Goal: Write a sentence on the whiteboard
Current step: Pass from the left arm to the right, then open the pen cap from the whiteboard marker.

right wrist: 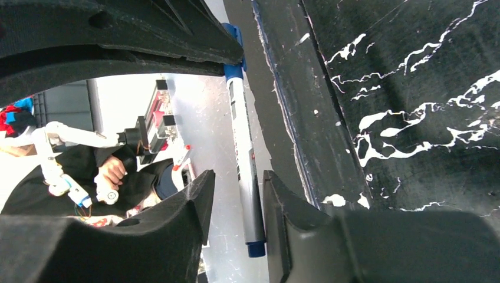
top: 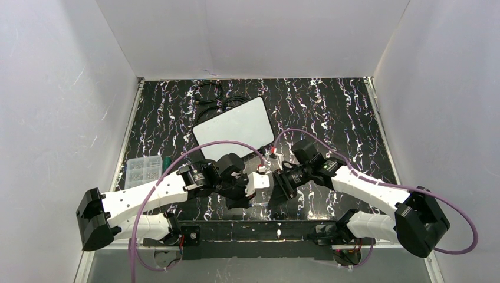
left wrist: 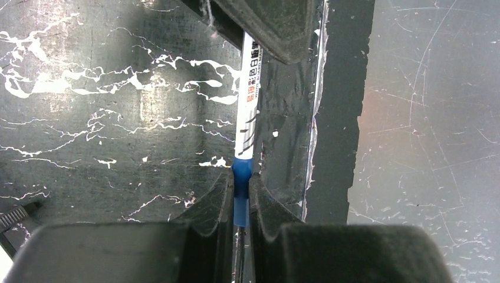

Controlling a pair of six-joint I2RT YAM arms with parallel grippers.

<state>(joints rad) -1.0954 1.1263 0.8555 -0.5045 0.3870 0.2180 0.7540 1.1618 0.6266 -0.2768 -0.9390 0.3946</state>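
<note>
The left gripper point(left wrist: 240, 188) pinches the blue cap point(left wrist: 242, 177) of the marker point(left wrist: 246, 100) tight. The right gripper point(right wrist: 239, 175) has its black fingers point(right wrist: 177, 236) spread on both sides of the smooth white barrel, so I think they will pull the cap off. The whiteboard point(top: 233, 127), flat and shiny with round corners, lies well past both grippers, with no writing I can see.
</note>
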